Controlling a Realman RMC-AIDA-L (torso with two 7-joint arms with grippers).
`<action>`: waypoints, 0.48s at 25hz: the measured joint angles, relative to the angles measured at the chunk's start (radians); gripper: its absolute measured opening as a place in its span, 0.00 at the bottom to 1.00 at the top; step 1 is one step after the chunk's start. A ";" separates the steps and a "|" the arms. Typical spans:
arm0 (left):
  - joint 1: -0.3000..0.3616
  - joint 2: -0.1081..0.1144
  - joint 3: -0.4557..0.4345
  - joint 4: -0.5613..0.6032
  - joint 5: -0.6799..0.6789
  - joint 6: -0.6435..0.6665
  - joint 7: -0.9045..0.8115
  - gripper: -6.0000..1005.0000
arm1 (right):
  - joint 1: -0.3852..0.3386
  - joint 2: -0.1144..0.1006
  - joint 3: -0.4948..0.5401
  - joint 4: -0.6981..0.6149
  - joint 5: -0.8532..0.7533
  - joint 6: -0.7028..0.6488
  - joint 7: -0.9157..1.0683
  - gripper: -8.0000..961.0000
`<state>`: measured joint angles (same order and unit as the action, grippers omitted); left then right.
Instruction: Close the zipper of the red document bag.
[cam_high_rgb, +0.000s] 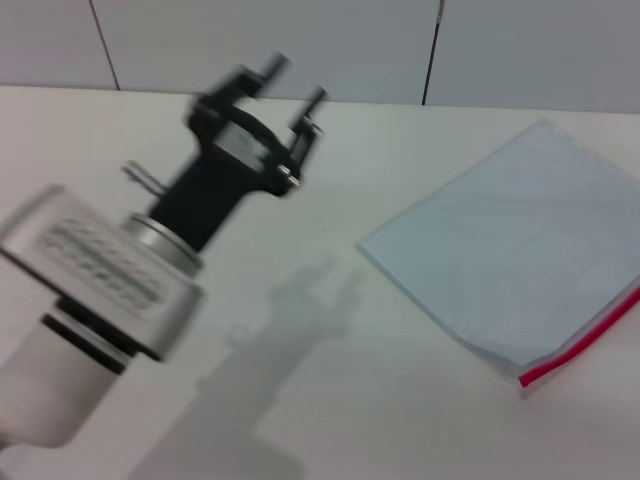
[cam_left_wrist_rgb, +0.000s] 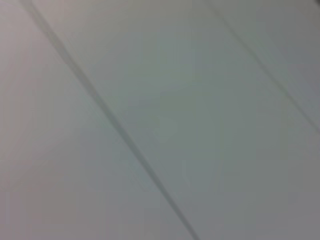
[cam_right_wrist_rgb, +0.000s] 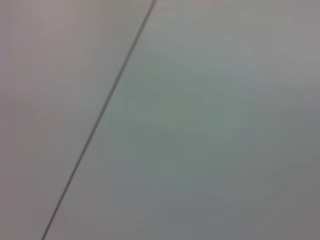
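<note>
Head view: the left gripper is raised over the left half of the white table, its black body angled toward the far wall. Its two fingers stand apart with nothing between them. Its shadow falls on the tabletop below and to the right. The bag, a flat pale-blue pouch, lies on the right side of the table, turned cornerwise, well apart from the gripper. The zipper, a thin red strip, runs along the bag's near right edge to the picture's right border. The right gripper does not appear.

Left wrist view: only a pale panelled surface crossed by thin dark seams; no fingers, no bag.

Right wrist view: a similar pale surface with one dark seam; the right gripper's fingers do not show, so their state cannot be told.
</note>
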<state>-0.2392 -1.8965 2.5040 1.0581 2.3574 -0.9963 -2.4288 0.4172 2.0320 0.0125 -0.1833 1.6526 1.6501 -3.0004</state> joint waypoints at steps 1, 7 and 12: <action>-0.006 0.000 0.000 -0.029 -0.006 -0.050 -0.046 0.33 | 0.002 0.000 0.012 0.015 0.000 -0.001 0.000 0.48; -0.060 -0.016 -0.001 -0.274 -0.061 -0.362 -0.374 0.51 | 0.006 0.001 0.132 0.144 0.000 -0.041 0.001 0.67; -0.119 -0.073 0.000 -0.521 -0.160 -0.551 -0.554 0.51 | 0.003 0.002 0.178 0.225 0.000 -0.105 0.003 0.77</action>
<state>-0.3578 -1.9697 2.5036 0.5372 2.1971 -1.5475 -2.9831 0.4206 2.0341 0.1908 0.0414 1.6522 1.5451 -2.9973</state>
